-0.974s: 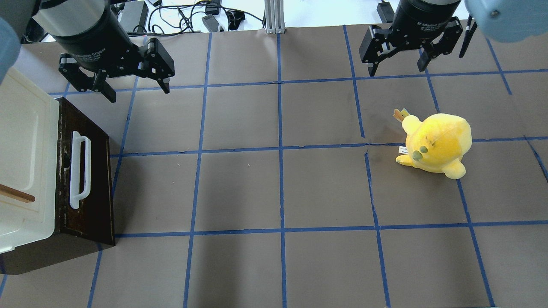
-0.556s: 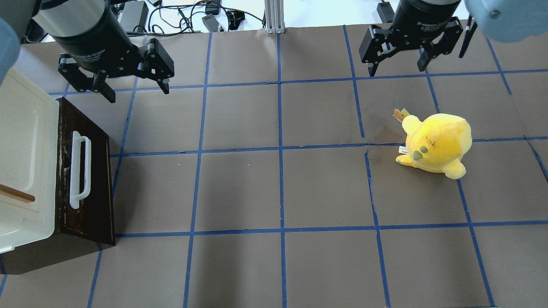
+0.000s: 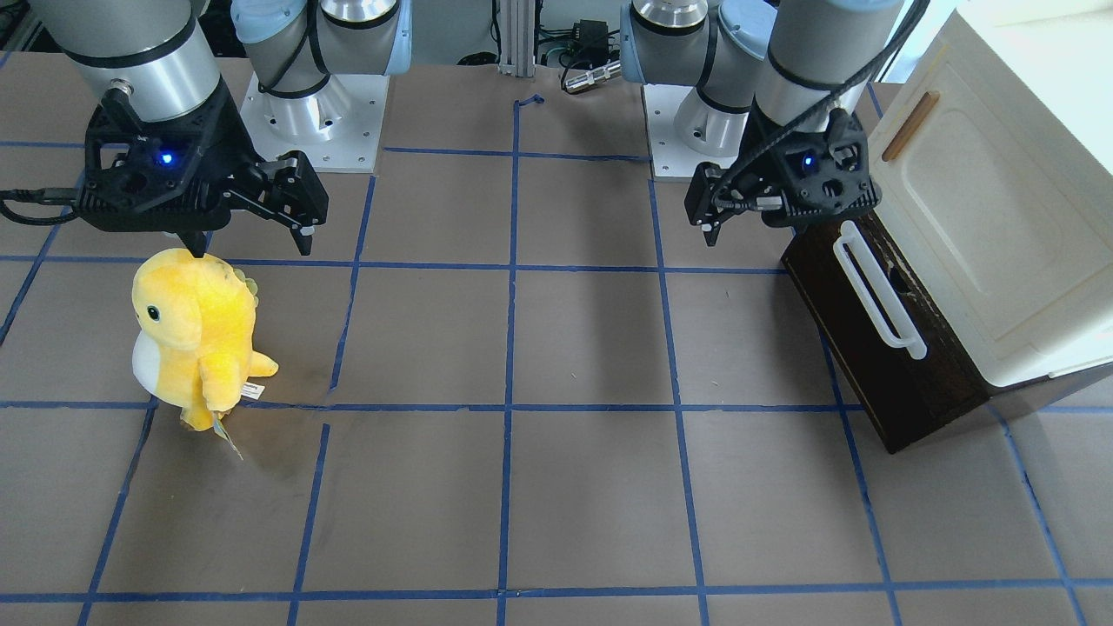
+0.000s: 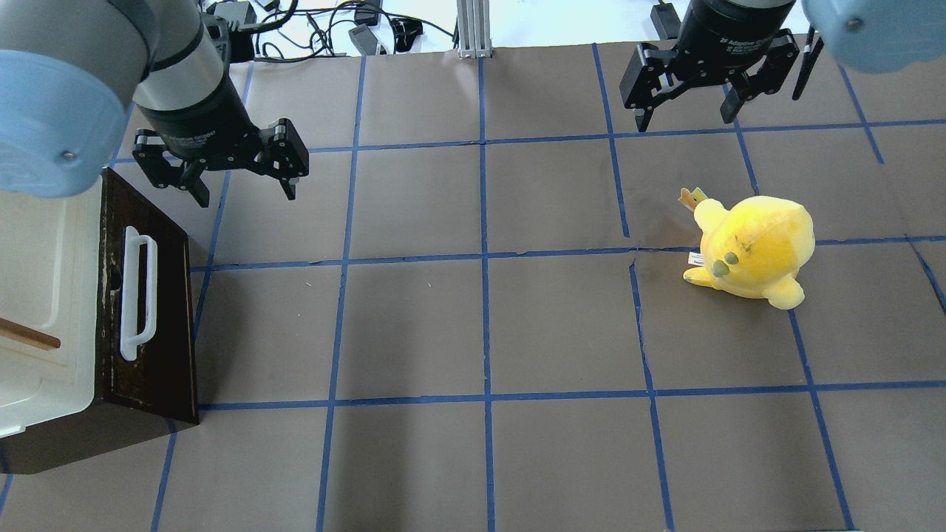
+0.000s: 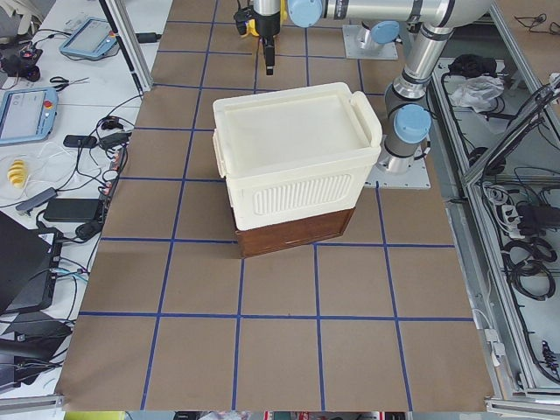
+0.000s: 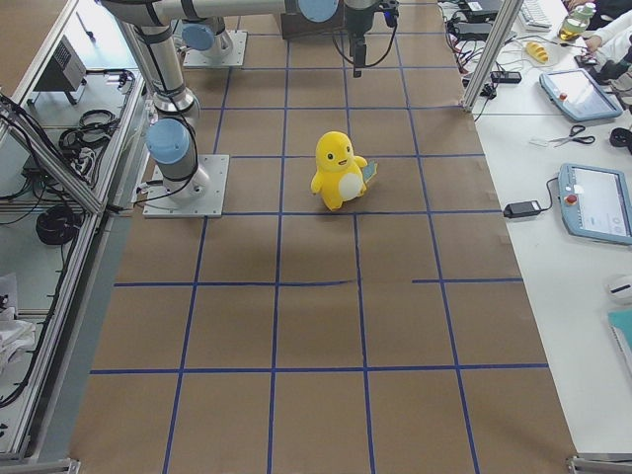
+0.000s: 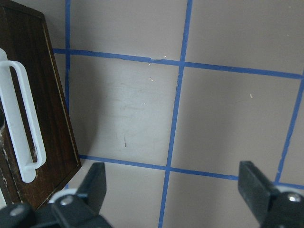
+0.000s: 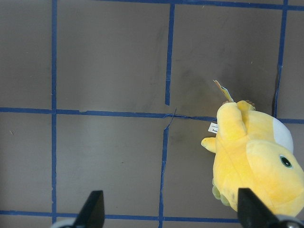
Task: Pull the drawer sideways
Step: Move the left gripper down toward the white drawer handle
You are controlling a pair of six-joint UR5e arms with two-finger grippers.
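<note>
**Desk:** What has changed on your left side?

**Me:** My left gripper point(image 4: 246, 197) has dropped lower and slid nearer the drawer since a moment ago. It now hangs just beside the end of the wide drawer with the dark brown wooden front point(image 4: 166, 295) that lies toward the robot's base, and it is not touching it. Its fingers are spread wide around nothing. In the overhead view the arm's pale blue elbow joint point(image 4: 52, 111) now covers a corner of the cream-white plastic cabinet point(image 4: 44, 295).

**Desk:** And the drawer itself?

**Me:** It hasn't moved. It sits at the table's left end under the cabinet, front flush against it. Its long white bar handle point(image 4: 137, 294) is untouched (my left wrist camera catches it at the view's left edge).

**Desk:** The right side?

**Me:** It is the same as before. The right gripper point(image 4: 685, 122) hovers with its fingers parted and empty. The yellow plush bird-like toy point(image 4: 754, 251) stands on the brown paper-covered table with blue tape grid point(image 4: 414, 325) near it, well apart from the drawer.

**Desk:** Is anything in the way?

**Me:** Only bare table shows between the left gripper and the handle. The cabinet door's small brown wooden handle point(image 4: 29, 336) sits above the drawer, off to the side.
</note>
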